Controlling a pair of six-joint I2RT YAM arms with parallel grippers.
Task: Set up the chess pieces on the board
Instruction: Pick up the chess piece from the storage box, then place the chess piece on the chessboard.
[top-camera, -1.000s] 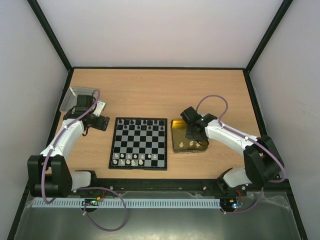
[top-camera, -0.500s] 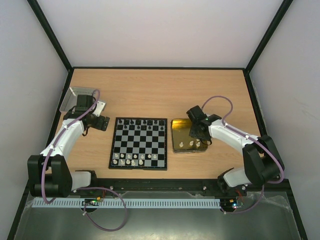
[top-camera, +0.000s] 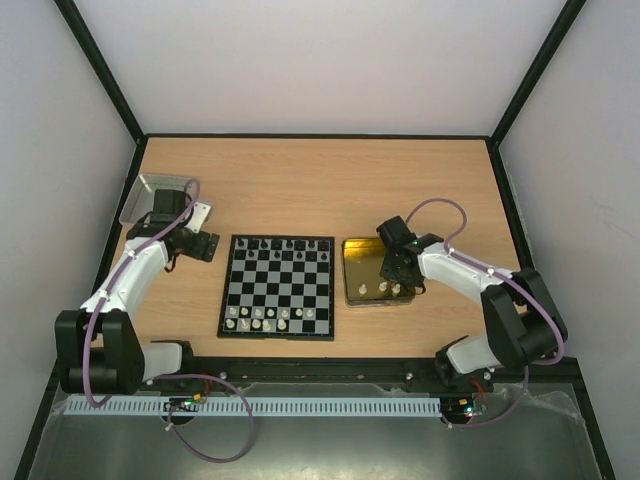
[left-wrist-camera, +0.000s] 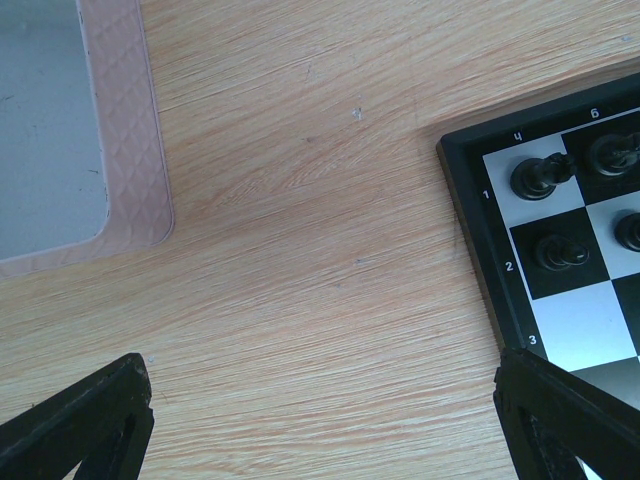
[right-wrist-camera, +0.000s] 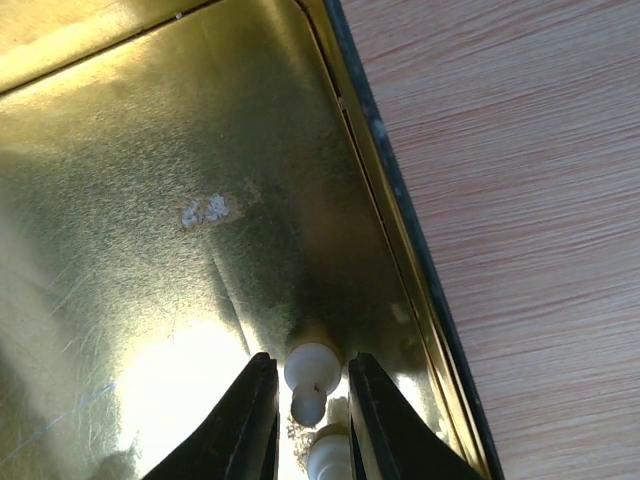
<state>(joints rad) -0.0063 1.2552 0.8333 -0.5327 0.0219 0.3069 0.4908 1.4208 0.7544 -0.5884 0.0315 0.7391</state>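
Observation:
The board lies at the middle of the table, with black chess pieces along its far row and white ones along its near row. Three more white pieces stand in the gold tray to its right. My right gripper reaches down into that tray. In the right wrist view its jaws straddle a white piece, narrowly open with a thin gap on each side. My left gripper hangs wide open over bare wood beside the board's corner, holding nothing.
A silver-grey lid sits at the far left, its patterned rim showing in the left wrist view. Another white piece stands just in front of the straddled one. The tray's raised right wall runs close to the right finger.
My right gripper has slid from the tray's far side toward its near right part and down around a white piece. The left arm has not moved.

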